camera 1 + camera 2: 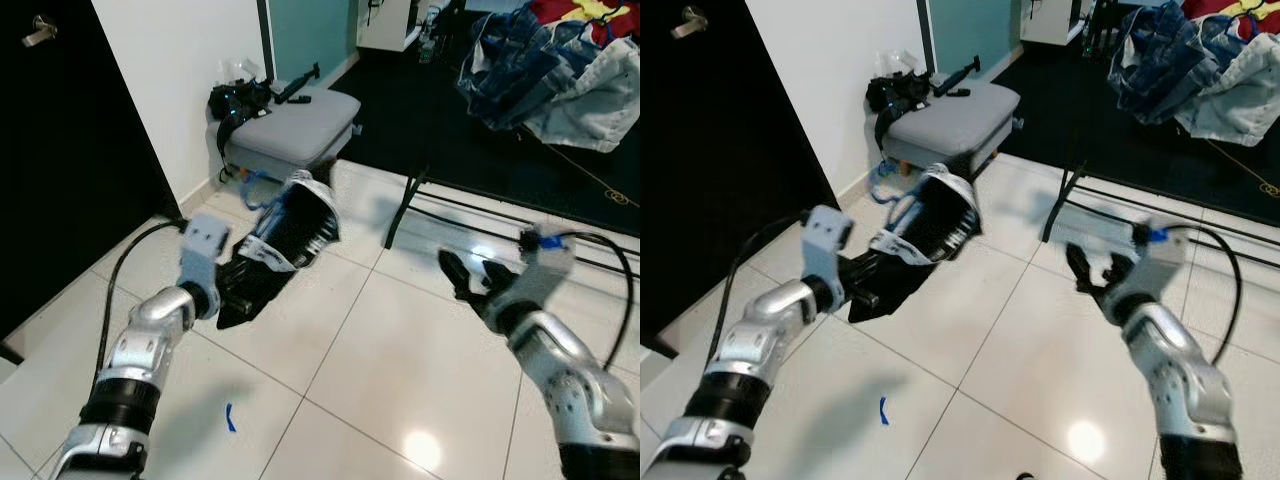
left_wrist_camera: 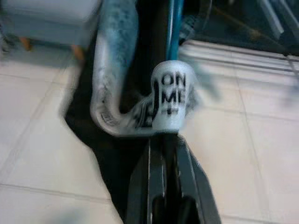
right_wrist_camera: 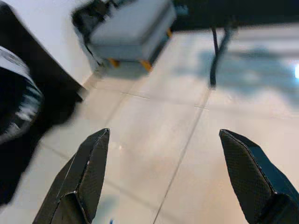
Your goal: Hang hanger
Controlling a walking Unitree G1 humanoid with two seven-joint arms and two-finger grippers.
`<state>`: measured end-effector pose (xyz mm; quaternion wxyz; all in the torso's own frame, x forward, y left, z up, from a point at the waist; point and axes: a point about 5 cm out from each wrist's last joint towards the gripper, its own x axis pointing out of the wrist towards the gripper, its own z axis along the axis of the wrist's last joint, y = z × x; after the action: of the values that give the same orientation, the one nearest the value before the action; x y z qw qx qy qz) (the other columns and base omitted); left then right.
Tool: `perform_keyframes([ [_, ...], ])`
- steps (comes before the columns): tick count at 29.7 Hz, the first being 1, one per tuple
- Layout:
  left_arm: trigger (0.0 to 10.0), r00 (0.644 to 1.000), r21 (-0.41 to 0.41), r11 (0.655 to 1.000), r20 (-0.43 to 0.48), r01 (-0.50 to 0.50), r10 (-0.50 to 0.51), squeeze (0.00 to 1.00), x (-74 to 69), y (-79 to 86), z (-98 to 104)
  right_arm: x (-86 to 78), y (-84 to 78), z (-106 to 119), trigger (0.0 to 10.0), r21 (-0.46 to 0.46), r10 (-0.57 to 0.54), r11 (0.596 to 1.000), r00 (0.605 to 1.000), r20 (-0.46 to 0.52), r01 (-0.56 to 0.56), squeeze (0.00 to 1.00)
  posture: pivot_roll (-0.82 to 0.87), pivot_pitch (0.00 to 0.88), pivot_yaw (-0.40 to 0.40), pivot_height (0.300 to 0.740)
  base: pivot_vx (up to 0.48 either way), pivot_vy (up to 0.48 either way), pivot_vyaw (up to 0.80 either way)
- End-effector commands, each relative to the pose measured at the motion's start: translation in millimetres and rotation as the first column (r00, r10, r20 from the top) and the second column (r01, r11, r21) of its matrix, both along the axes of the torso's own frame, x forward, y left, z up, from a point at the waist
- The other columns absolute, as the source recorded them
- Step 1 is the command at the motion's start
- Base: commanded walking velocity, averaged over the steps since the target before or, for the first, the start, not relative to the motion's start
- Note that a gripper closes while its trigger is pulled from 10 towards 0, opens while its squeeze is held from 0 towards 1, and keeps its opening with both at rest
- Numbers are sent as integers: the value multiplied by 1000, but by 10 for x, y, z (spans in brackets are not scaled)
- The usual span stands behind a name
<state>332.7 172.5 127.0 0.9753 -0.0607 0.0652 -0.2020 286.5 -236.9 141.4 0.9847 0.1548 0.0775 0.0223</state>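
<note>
Right claw [image 3: 163, 175] spread wide above tiles [image 3: 154, 135], facing grey stool [image 3: 131, 25].

The garment [image 1: 285, 235] held up in the left gripper [image 1: 232, 282] is black with white bands and black lettering; a blue hanger [image 2: 175, 28] shows behind it. The floor tiles [image 1: 380, 350] are glossy off-white with grey grout lines. The ottoman [image 1: 295, 125] is grey with orange feet. The door [image 1: 60, 150] is black. The heaped clothes [image 1: 560, 70] are denim blue, with red and yellow on top.

Blue hanger [image 2: 175, 32] bearing black garment [image 1: 285, 245]
</note>
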Motion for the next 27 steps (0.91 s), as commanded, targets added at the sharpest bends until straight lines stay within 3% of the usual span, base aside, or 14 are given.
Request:
perform_keyframes([
  [1, 10000, 1000, -69, 997, -18, 23, -24, 0, -126, -88, -59, -136, 88, -166, 10000, 45, 18, 999, 999, -46, -16, 0, -33, 165, 32, 740, 0, 0, -775],
  [3, 10000, 999, -99, 995, -23, 26, -28, 0, -344, -168, -146, -343, 250, -317, 10000, 92, 40, 995, 996, -83, -33, 0, -37, 172, 21, 740, 0, 0, -781],
  [4, 10000, 999, -99, 995, -23, 26, -28, 0, -344, -168, -146, -343, 250, -317, 10000, 92, 40, 995, 996, -83, -33, 0, -37, 172, 21, 740, 0, 0, -781],
  [6, 10000, 997, -13, 997, -4, 78, -79, 0, -596, -285, -268, -556, 446, -455, 10000, 80, 74, 995, 990, -117, -65, 0, -39, 180, 11, 740, 0, 0, -781],
  [8, 10000, 995, -25, 995, 10, 98, -98, 0, -679, -336, -280, -607, 493, -434, 10000, 54, 91, 995, 990, -104, -86, 0, -50, 185, 6, 740, 0, 0, -781],
  [11, 10000, 995, -37, 995, 34, 97, -96, 0, -684, -351, -255, -607, 466, -396, 10000, 60, 77, 996, 994, -78, -73, 0, -58, 179, -1, 740, 245, 0, -785],
  [16, 10000, 993, -90, 991, 69, 102, -95, 0, -576, -390, -174, -531, 376, -385, 10000, 43, 54, 998, 997, -51, -52, 0, -58, 172, -9, 740, 480, 0, 0],
  [27, 10000, 986, -66, 987, 83, 150, -144, 0, -623, -504, -113, -539, 406, -393, 10000, 76, 35, 997, 998, -55, -31, 0, -68, 168, 14, 740, 480, 0, -619],
])
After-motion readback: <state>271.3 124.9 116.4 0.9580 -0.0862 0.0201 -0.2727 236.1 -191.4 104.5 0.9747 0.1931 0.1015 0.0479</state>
